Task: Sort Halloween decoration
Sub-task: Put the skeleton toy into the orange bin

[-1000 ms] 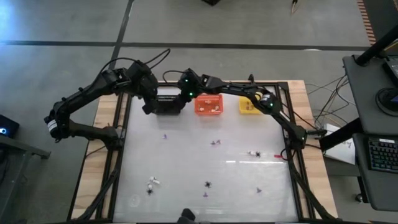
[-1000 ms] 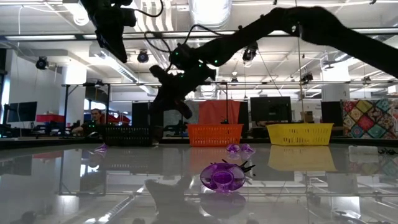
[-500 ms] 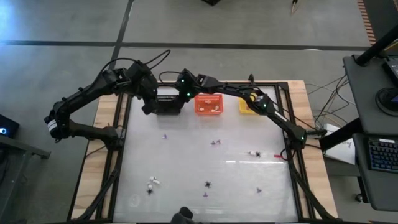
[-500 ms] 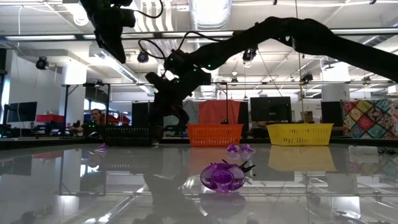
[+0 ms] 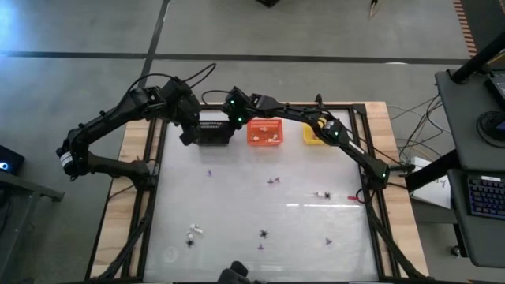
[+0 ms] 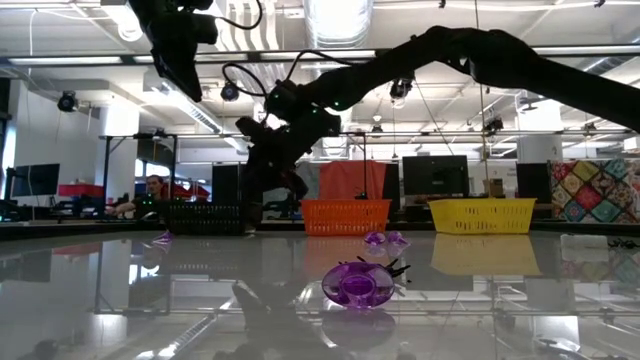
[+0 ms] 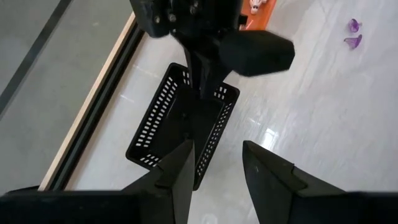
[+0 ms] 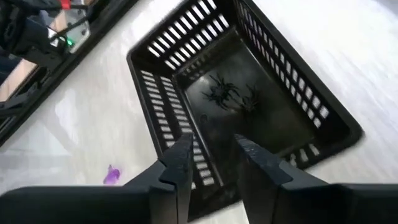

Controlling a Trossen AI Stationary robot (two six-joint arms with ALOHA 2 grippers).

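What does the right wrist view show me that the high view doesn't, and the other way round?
Only the right wrist view: two black spiders lying on the floor of the black basket, seen past the open right claw, with nothing between its fingers.

Only the high view: the orange basket, the yellow basket, trinkets scattered over the table, and the left claw beside the black basket.

Both: the black basket, with the right claw above it.

Grey floor [image 5: 316,28] (desk [image 5: 473,118] beside)
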